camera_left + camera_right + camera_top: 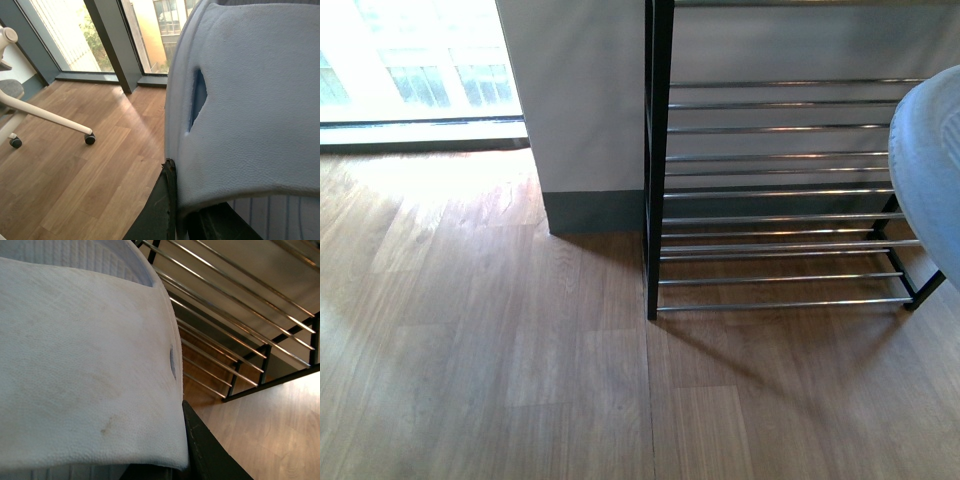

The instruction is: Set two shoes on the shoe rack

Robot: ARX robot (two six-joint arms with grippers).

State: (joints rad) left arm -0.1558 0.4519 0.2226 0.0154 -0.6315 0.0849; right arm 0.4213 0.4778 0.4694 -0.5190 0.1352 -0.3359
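A pale blue slide is gripped by the right gripper, closed on its strap. The shoe rack is seen at nine o'clock of it. Another slide is clamped by the left gripper.

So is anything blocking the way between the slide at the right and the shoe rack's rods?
Nothing visible. In the front view the pale blue slide sits at the right edge, right in front of the shoe rack. The rods that show are bare, and the floor before them holds nothing.
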